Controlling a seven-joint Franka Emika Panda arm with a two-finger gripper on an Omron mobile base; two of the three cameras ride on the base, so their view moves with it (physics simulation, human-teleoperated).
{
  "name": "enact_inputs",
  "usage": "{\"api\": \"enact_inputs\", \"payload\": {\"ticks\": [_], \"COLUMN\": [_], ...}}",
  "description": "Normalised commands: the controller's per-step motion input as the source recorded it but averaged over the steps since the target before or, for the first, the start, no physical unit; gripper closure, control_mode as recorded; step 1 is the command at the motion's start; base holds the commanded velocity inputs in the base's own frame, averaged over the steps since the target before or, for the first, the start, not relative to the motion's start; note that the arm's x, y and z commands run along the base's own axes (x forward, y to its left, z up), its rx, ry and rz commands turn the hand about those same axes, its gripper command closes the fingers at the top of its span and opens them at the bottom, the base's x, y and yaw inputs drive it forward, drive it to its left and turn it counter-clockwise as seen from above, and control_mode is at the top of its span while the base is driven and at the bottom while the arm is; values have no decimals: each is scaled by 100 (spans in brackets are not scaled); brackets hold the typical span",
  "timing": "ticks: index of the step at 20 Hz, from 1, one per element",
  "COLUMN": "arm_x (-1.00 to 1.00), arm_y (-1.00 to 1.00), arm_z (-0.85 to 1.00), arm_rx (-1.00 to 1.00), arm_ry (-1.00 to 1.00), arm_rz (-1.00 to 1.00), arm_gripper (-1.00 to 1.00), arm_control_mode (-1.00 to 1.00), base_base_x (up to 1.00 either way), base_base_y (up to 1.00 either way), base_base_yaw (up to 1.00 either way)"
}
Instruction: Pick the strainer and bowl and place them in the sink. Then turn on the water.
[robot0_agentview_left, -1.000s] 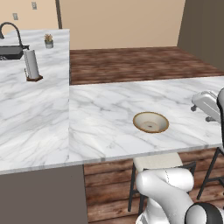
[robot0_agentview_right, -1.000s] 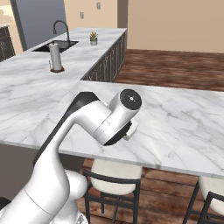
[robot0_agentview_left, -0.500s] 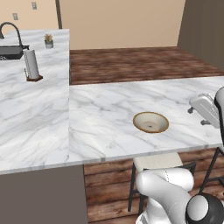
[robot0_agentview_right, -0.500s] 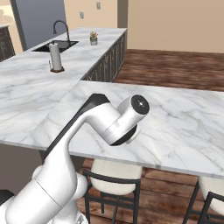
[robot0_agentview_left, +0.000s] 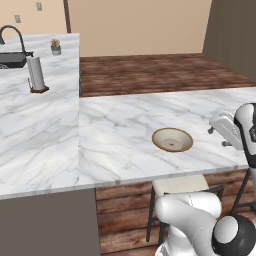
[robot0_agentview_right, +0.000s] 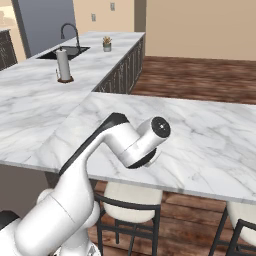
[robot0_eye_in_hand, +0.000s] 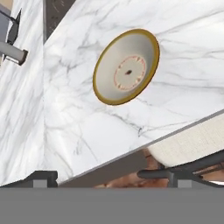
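The bowl (robot0_agentview_left: 172, 139), tan with a darker brown rim, rests upright on the marble island near its front edge. In the hand view the bowl (robot0_eye_in_hand: 127, 65) lies ahead of the fingers, pale inside with a ringed centre. My gripper (robot0_agentview_left: 218, 137) hovers to the right of the bowl, over the counter, apart from it. Its tips stand wide apart in the hand view, so the gripper (robot0_eye_in_hand: 111, 179) is open with nothing between them. The black sink (robot0_agentview_left: 11, 60) with its dark faucet (robot0_agentview_left: 12, 32) is far off on the back left counter. The strainer is out of view, and no water shows at the faucet.
A paper towel holder (robot0_agentview_left: 36, 74) and a small potted plant (robot0_agentview_left: 56, 46) stand on the long counter beside the sink (robot0_agentview_right: 65, 51). Stools (robot0_agentview_left: 180, 185) sit under the island's front edge. My own arm (robot0_agentview_right: 125, 142) blocks the island's front in the right base view.
The hand has drifted a little left and down, closer to the bowl, and the elbow has swung right. The jaws stay open and the bowl has not moved.
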Motion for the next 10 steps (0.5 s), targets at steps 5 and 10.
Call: {"api": "enact_inputs", "payload": {"ticks": [5,10], "arm_x": [37,34], "arm_y": [0,-1], "arm_z": [-27,-25], "arm_rx": [5,8], "arm_ry": [0,0], "arm_rz": [0,0], "arm_gripper": [-100,-100], "arm_control_mode": [-100,-100], "base_base_x": [0,0], "base_base_y": [0,0], "base_base_yaw": [0,0]}}
